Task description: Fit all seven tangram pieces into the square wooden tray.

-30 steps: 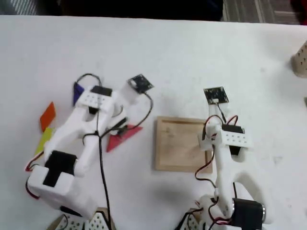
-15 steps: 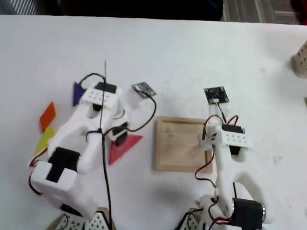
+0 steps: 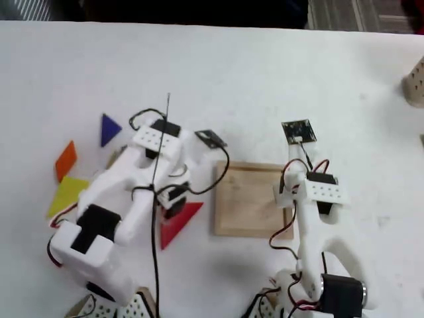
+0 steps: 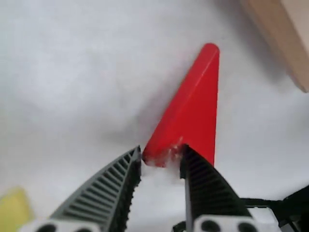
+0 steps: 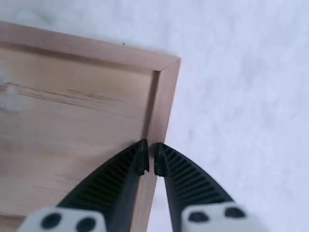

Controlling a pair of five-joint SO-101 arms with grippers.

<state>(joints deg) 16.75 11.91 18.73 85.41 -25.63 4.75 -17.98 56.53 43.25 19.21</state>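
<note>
A square wooden tray (image 3: 228, 199) lies in the middle of the white table. My left gripper (image 3: 173, 199) is shut on one corner of a red triangle (image 3: 180, 222), just left of the tray. In the left wrist view the red triangle (image 4: 193, 111) points away from the left gripper (image 4: 161, 155) toward the tray's corner (image 4: 285, 43). My right gripper (image 5: 150, 159) pinches the tray's wall (image 5: 164, 96) at its right side (image 3: 286, 199). A blue triangle (image 3: 109, 128), an orange parallelogram (image 3: 65, 159) and a yellow piece (image 3: 66, 195) lie at the left.
A tan cylinder (image 3: 415, 83) stands at the table's right edge. The table's far edge (image 3: 212, 25) runs across the top. Black and red cables (image 3: 156, 238) hang along both arms. Bare white table lies behind the tray and to its right.
My left arm has moved right and toward the front with the red triangle, bringing it closer to the tray and uncovering the blue and yellow pieces. The right arm has kept still.
</note>
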